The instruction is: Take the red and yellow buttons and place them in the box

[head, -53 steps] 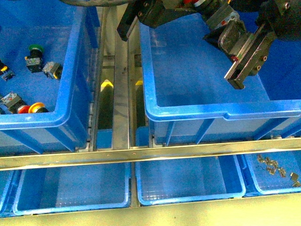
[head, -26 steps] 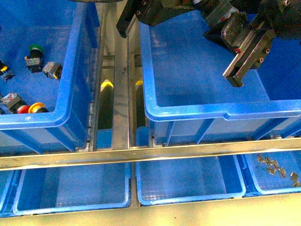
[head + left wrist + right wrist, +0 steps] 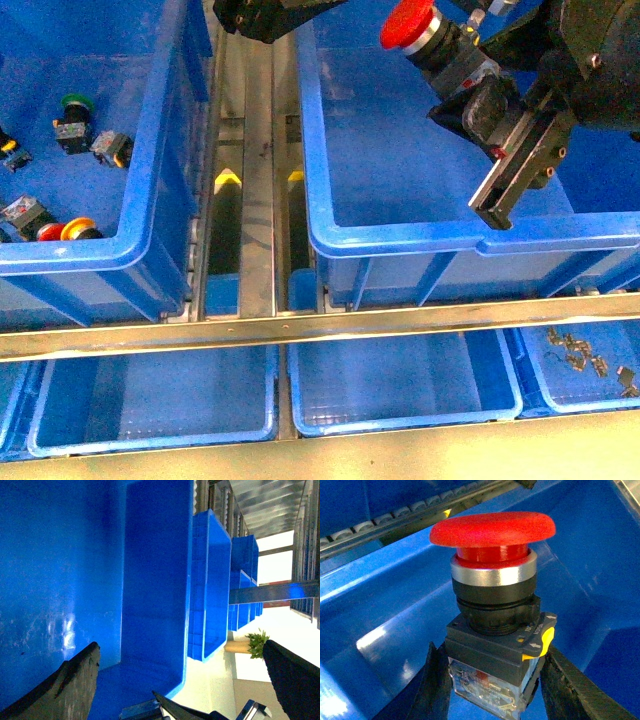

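My right gripper (image 3: 468, 72) is shut on the red button (image 3: 410, 22), held high over the far part of the box (image 3: 470, 238), a deep blue crate at right. Close up, the red button (image 3: 492, 530) stands cap-up, its black body pinched between my fingers (image 3: 437, 690), blue box walls behind it. In the crate at left (image 3: 150, 250) lie a yellow-capped button (image 3: 80, 229), a red one (image 3: 48, 233) and a green-capped switch (image 3: 73, 103). My left gripper (image 3: 182, 680) is open with nothing between its fingers, facing a blue crate wall; only a dark part of that arm (image 3: 262, 16) shows in front.
A metal rail (image 3: 320, 325) runs across in front of both crates. Below it sit shallow blue trays (image 3: 150, 400) (image 3: 400, 385), and one at right holds small metal clips (image 3: 590, 360). A metal channel (image 3: 250, 200) separates the two crates.
My right gripper has turned and shifted, so the red button's cap now shows above the box. The left arm has drawn up toward the top edge.
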`<action>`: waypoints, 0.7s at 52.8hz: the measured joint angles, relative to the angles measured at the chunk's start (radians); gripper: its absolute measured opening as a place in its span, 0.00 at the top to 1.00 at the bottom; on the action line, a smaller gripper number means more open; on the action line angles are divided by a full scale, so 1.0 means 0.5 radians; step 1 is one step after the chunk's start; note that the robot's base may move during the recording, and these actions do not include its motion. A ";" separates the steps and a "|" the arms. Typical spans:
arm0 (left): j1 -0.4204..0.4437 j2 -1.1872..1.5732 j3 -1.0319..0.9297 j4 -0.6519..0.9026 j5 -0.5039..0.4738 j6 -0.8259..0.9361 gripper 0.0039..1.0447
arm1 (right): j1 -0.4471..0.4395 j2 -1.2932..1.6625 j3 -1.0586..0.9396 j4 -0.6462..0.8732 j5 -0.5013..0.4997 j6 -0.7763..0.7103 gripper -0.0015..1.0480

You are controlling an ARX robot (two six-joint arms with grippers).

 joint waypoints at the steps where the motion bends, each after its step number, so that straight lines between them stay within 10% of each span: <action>1: 0.005 -0.002 -0.002 0.001 0.000 0.004 0.07 | -0.004 -0.002 -0.008 0.000 0.001 0.001 0.61; 37: 0.581 -0.793 -1.020 -0.041 -0.069 0.871 0.07 | -0.560 -0.271 -0.260 0.013 -0.089 0.074 0.61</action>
